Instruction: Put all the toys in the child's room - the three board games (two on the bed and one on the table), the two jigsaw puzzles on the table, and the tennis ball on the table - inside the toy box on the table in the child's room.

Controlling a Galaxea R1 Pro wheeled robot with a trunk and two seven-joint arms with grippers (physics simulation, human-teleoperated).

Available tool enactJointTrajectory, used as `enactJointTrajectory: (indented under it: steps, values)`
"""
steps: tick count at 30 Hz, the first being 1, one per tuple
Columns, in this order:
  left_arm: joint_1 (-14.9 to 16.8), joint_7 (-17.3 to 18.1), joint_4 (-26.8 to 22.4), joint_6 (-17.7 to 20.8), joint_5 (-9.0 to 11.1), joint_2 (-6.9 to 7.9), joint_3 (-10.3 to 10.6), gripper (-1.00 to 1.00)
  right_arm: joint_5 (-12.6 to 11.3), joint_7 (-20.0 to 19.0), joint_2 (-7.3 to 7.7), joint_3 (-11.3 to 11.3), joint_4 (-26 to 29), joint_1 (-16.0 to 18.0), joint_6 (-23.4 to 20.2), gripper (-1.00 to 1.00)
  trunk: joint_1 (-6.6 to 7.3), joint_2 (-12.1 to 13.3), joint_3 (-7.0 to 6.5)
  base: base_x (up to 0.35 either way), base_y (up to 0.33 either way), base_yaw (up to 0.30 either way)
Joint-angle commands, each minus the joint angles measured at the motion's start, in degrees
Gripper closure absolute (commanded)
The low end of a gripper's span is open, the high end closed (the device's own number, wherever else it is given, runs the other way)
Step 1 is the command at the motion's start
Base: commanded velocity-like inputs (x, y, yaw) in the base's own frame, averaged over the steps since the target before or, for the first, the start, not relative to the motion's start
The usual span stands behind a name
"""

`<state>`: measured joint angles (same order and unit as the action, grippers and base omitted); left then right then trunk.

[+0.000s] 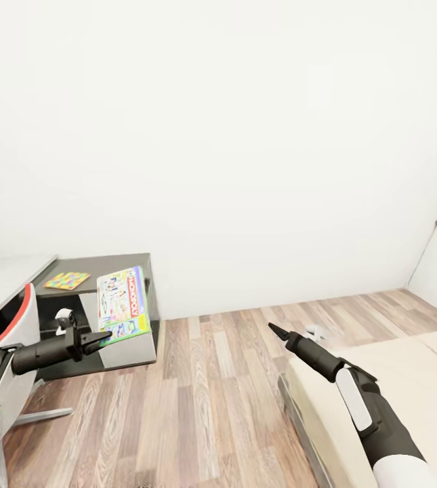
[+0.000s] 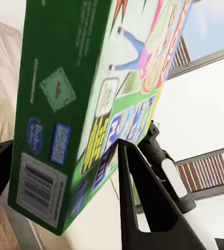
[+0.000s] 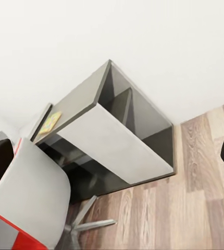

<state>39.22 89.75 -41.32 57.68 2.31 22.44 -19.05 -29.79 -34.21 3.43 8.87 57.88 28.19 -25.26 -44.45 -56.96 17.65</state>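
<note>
— What did the left gripper [image 1: 99, 337] have?
— One board game [image 1: 123, 302], jaws clamped on its edge (green side up close), above the cabinet [image 1: 120, 268].
— And the right gripper [image 1: 277, 331]?
— Jaws spread apart, over the floor [image 1: 211, 379]. One puzzle [image 1: 67, 280] lay flat on the cabinet.

This is a bedroom in a home, plainly a child's: a bed [image 1: 394, 379] with a pale mattress stands on a wood-plank floor [image 1: 211, 393] against bare white walls. A low grey cabinet [image 1: 103, 271] carries a colourful jigsaw puzzle [image 1: 67, 280], with a red-and-white chair [image 1: 11, 352] beside it.
</note>
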Motion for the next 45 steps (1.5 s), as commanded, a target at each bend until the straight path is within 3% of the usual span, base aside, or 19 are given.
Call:
enactJointTrajectory:
  steps: [1, 10, 26, 45]
  values:
    - [0.06, 0.25, 0.02, 0.59, 0.03, 0.02, -0.02, 1.0, -0.44, -0.07, 0.0, 0.09, 0.04, 0.02, -0.49, -1.0, -0.01, -0.05, 0.07, 0.0, 0.0, 0.29]
    - [0.06, 0.25, 0.02, 0.51, -0.02, -0.01, -0.02, 1.0, -0.49, 0.67, -0.01, 0.09, 0.04, 0.02, -0.49, -1.0, -0.01, -0.05, 0.07, 0.147, 0.0, 0.276]
    - [0.06, 0.25, 0.02, 0.5, -0.03, -0.07, -0.02, 1.0, -0.48, 0.9, -0.05, 0.09, 0.04, 0.02, -0.41, -1.0, -0.01, -0.05, 0.07, 0.326, 0.0, 0.108]
    - [0.06, 0.25, 0.04, 0.41, -0.03, -0.15, -0.02, 1.0, -0.66, 0.85, 0.0, 0.16, -0.05, 0.02, 1.25, -1.0, -0.01, -0.05, 0.07, 0.319, 0.0, 0.012]
